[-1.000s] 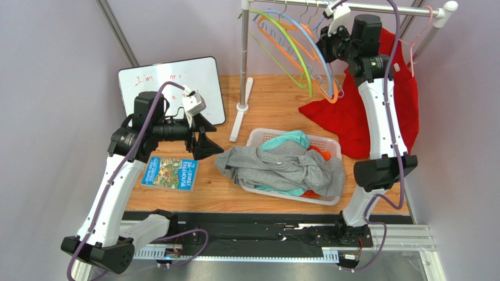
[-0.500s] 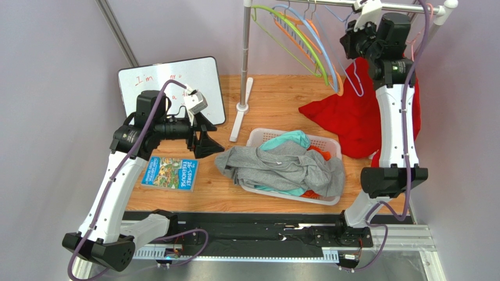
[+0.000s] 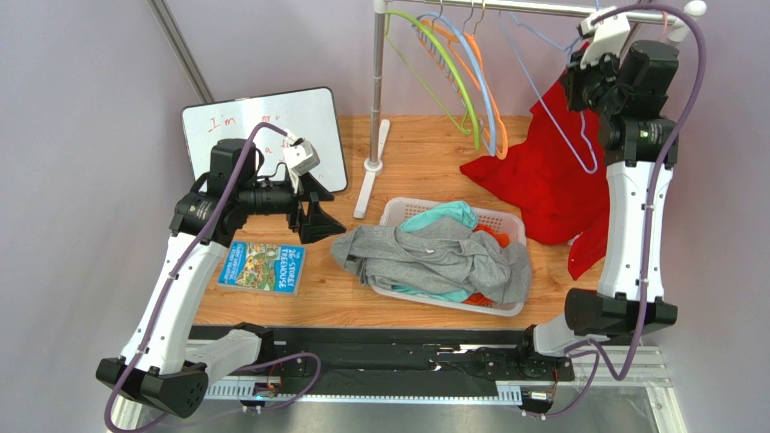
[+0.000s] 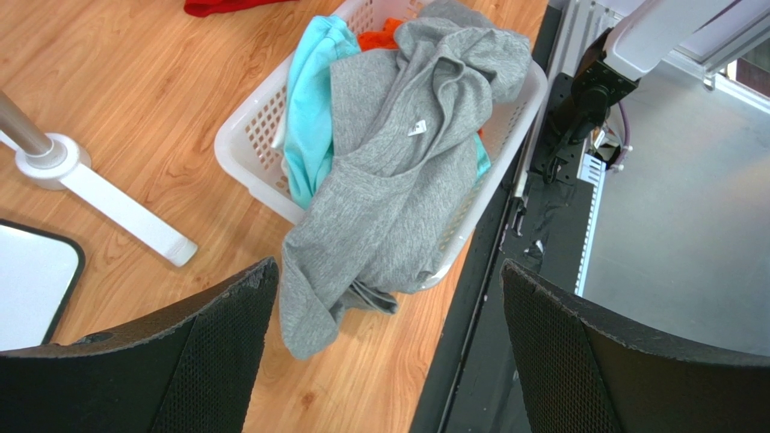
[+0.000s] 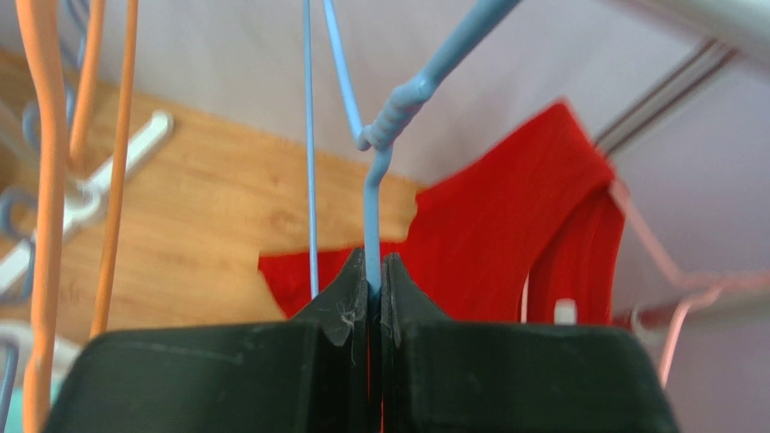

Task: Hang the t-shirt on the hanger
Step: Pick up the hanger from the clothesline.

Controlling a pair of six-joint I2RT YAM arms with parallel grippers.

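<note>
Hanger [image 5: 370, 216] between right fingers [image 5: 346, 302]

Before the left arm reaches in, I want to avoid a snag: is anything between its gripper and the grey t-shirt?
Nothing visible. The open left gripper faces the t-shirt directly; it lies on top in the basket, spilling over the rim, with the teal garment beside it.

arms [image 3: 167, 289]: white links, black joints | cables [image 3: 696, 68]: purple | left pincer [image 4: 389, 352]: black, mesh-textured | wrist cameras [image 3: 301, 161]: white
</note>
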